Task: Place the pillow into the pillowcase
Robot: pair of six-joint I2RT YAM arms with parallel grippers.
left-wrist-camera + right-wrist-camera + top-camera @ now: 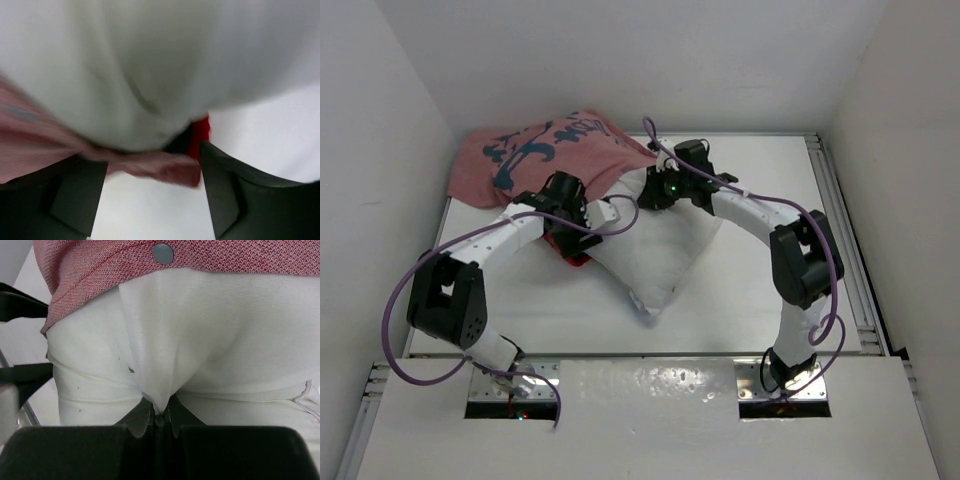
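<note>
Two arms reach over the white table [760, 300] and meet at the mouth of the pillowcase [535, 155].

Far left: the pillowcase lies bunched in the far-left corner, dull pink side up with dark blue print. Its mouth faces right and toward the near edge. A strip of its red face [572, 258] shows under the left arm's wrist.

The left gripper [582, 232] sits at the left side of that mouth. Left wrist view: its fingers [227, 200] stand apart. A blurred fold of pink hem lies across the gap between them, not pinched, with white pillow cloth bulging just above.

Centre: the pillow [660, 255] slopes down to the table from the right gripper's hold, its far end tucked under the pink cloth and the rest exposed. From above the exposed part reads as a diamond, one corner pointing at the near edge and another to the right. The long axis appears to run diagonally, from far-left inside the case to near-right. The far end is hidden, so this is not certain.

Right: the right gripper [658, 186] is at the pillow's far-right edge, just beside the case hem. Right wrist view: jaws closed tight on a small pinch of white pillow cloth, which puckers upward from the tips. Pink hem drapes over the pillow above and carries a round grey snap [163, 253]. A few dark specks [131, 370] mark the cloth left of the pinch.
</note>
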